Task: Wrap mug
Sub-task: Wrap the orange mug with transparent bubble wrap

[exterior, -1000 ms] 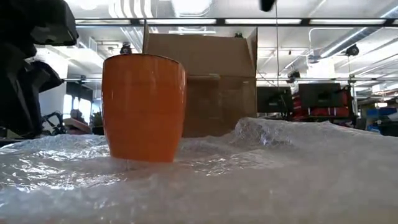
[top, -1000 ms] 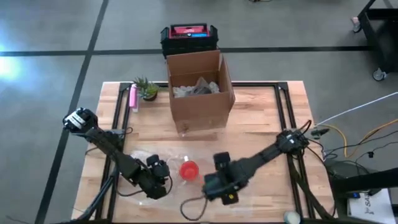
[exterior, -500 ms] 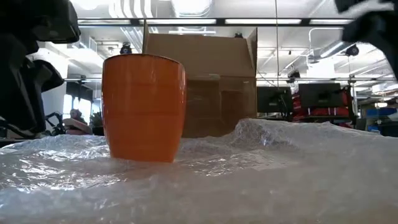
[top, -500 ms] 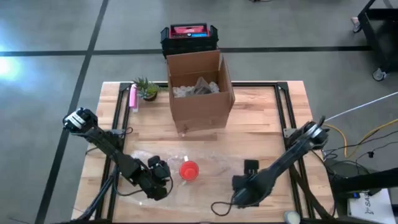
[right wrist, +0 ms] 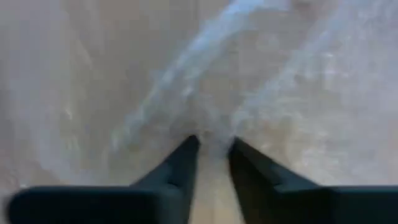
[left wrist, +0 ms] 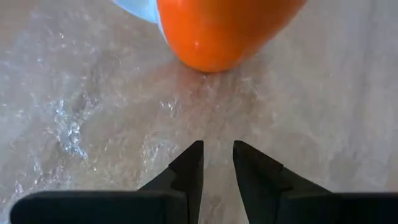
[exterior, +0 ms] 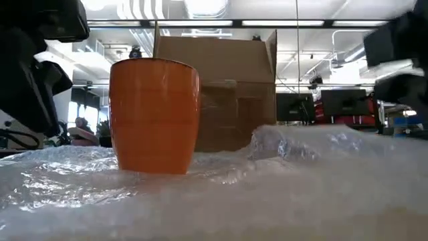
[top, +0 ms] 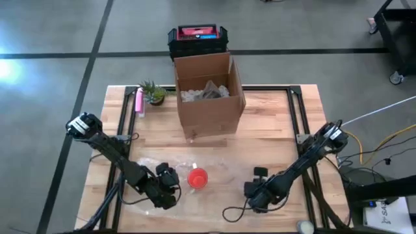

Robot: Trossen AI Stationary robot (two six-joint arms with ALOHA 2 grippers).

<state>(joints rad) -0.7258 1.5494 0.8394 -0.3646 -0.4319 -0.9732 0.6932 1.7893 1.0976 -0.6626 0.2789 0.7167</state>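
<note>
A: At the counter's (top: 273,133) near edge — orange mug (top: 197,178) upright on the bubble wrap (exterior: 267,181), cardboard box (top: 209,93) behind it.

B: And the grippers?

A: Left gripper (left wrist: 217,155) low on the wrap just beside the mug, jaws a narrow gap apart, nothing between them. Right gripper (right wrist: 211,148) well off to the mug's other side, down at the sheet's edge — jaws nearly together, wrap bunched at the tips; a firm pinch I cannot tell.
</note>
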